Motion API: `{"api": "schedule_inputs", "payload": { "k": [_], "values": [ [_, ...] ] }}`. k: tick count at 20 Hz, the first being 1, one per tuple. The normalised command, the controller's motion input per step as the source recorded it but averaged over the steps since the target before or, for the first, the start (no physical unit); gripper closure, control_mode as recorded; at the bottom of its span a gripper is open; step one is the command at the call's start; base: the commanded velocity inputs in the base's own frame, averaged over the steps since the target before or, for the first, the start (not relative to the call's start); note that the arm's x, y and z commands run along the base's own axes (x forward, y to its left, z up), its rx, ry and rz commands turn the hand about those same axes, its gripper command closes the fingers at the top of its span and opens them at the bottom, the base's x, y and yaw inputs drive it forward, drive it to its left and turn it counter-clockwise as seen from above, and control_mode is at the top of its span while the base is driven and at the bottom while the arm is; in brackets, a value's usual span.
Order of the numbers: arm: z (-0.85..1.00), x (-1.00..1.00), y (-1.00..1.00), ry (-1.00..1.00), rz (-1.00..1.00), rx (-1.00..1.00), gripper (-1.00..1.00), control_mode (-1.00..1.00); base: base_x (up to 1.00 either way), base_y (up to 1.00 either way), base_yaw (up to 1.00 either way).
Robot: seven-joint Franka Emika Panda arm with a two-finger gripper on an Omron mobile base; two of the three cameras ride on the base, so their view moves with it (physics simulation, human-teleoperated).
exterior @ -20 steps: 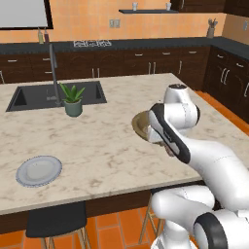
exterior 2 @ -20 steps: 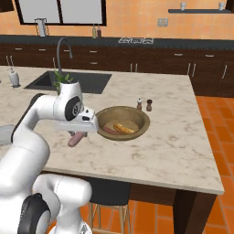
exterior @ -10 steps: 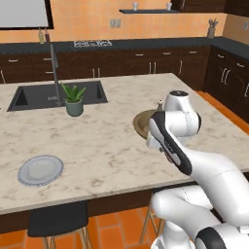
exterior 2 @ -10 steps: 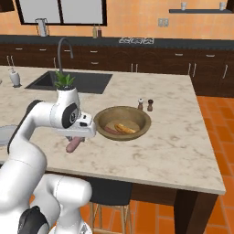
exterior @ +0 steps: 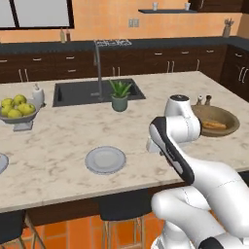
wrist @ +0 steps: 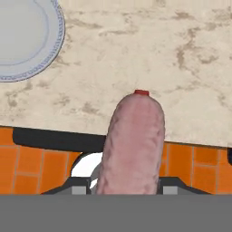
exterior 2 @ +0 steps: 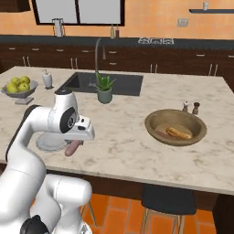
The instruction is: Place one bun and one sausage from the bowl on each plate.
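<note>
A sausage (wrist: 132,145) is held in the tool (exterior 2: 73,147), above the table (exterior 2: 123,141) edge just beside the near plate (exterior: 105,160). Step in hand: carrying it to that plate. Next, the tool must be brought over the plate centre, lowered, and opened.

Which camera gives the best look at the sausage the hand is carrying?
The hand view: the sausage is close up, over the counter edge. The right base view shows it small under the hand; the left base view hides it behind the arm.
</note>
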Motion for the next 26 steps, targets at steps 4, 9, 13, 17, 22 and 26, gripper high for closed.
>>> {"api": "schedule_inputs", "payload": {
  "k": [4,9,13,17,22,26],
  "values": [
    [0.0,0.0,0.0,0.0,0.0,0.0,1.0,1.0,0.0,1.0,0.0],
    [0.0,0.0,0.0,0.0,0.0,0.0,1.0,1.0,0.0,1.0,0.0],
    [0.0,0.0,0.0,0.0,0.0,0.0,1.0,1.0,0.0,1.0,-0.01],
    [0.0,0.0,0.0,0.0,0.0,0.0,1.0,1.0,0.06,1.0,-0.04],
    [0.0,0.0,0.0,0.0,0.0,0.0,1.0,1.0,0.37,0.86,-0.1],
    [0.0,0.0,0.0,0.0,0.0,0.0,1.0,1.0,0.32,0.71,-0.1]
  ]
}}
